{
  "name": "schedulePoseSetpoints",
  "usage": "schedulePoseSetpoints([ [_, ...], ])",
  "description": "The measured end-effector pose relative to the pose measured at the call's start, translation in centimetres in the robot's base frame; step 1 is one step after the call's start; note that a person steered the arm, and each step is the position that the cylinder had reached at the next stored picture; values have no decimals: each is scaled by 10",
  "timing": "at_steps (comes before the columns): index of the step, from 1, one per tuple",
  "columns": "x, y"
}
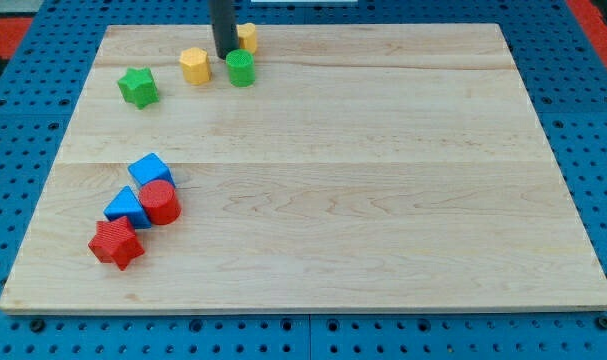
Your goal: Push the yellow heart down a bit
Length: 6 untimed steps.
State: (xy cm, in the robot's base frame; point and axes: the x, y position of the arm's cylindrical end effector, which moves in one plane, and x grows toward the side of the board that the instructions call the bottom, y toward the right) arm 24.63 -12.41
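My tip rests on the board near the view's top edge, with the dark rod rising out of the view above it. A yellow block, which seems to be the yellow heart, sits just right of and above the tip, partly hidden by the rod. I cannot tell if they touch. A second yellow block, hexagon-like, lies left of the tip. A green cylinder sits right below the tip, very close to it.
A green star lies further left. At the lower left a blue cube, a blue triangle, a red cylinder and a red star cluster together. The wooden board ends just above the yellow blocks.
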Motion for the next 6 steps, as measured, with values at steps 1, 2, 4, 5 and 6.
schedulePoseSetpoints([
  [1,-19,-37],
  [2,-55,-37],
  [4,-55,25],
  [5,-49,67],
  [6,-31,81],
])
